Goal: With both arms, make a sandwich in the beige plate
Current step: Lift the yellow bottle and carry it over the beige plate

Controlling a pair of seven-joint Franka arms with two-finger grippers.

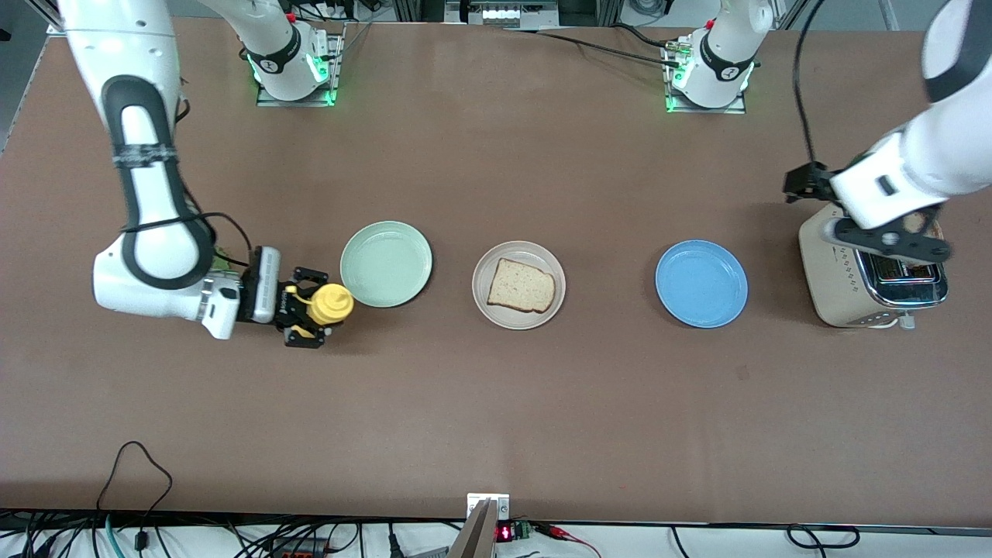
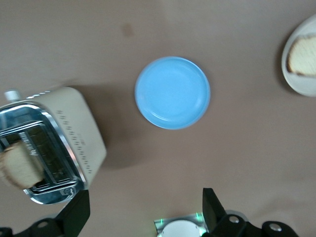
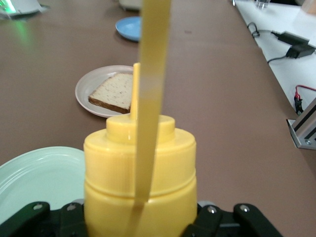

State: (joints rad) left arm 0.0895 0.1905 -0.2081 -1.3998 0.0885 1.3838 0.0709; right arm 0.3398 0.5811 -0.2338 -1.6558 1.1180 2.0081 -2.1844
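Observation:
The beige plate (image 1: 482, 310) sits mid-table. Of the sandwich, a single bread slice (image 1: 521, 286) lies in it, also seen in the right wrist view as the slice (image 3: 116, 91) on the plate (image 3: 85, 94). My right gripper (image 1: 314, 306) lies low over the table beside the mint green plate (image 1: 386, 263), shut on a yellow squeeze bottle (image 1: 332, 302), which fills the right wrist view (image 3: 140, 177). My left gripper (image 1: 891, 239) hangs open over a cream toaster (image 1: 841, 287), its fingers (image 2: 74, 217) wide apart. Another bread slice (image 2: 19, 165) stands in the toaster's slot.
A blue plate (image 1: 701, 283) lies between the beige plate and the toaster, and shows in the left wrist view (image 2: 173, 92). The three plates form a row across the table's middle. Cables run along the table edge nearest the front camera.

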